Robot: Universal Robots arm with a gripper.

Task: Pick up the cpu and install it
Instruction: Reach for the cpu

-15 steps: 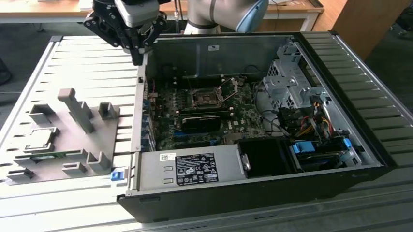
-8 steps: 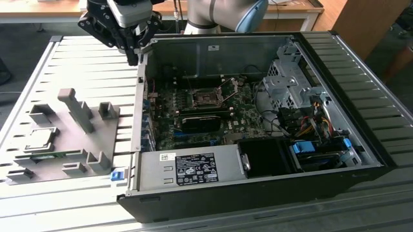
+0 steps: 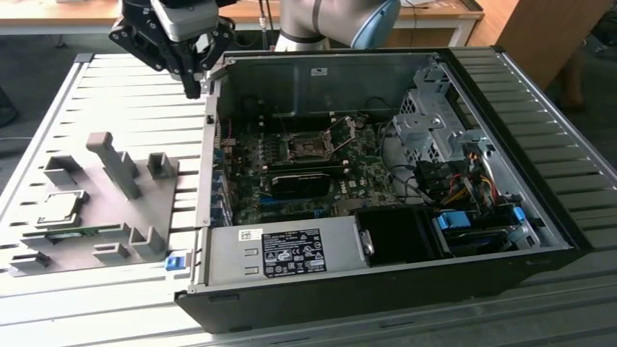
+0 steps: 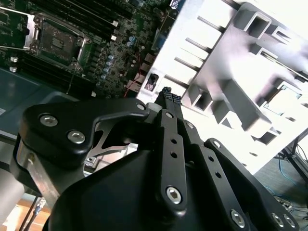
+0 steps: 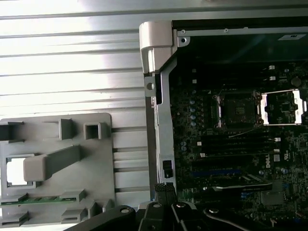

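Observation:
The cpu is a flat silver square lying in a recess of the grey fixture tray at the exterior view's left; it appears as a bright square in both wrist views. My gripper hangs high above the slatted table, just outside the far left corner of the open computer case, well away from the cpu. Its black fingers meet at the tips with nothing between them. The black socket sits on the motherboard with its metal frame swung open.
A long green circuit-board strip lies in the fixture tray beside the cpu. Tall grey posts rise from the tray. The case wall stands between tray and motherboard. Cables and a drive cage crowd the case's right side.

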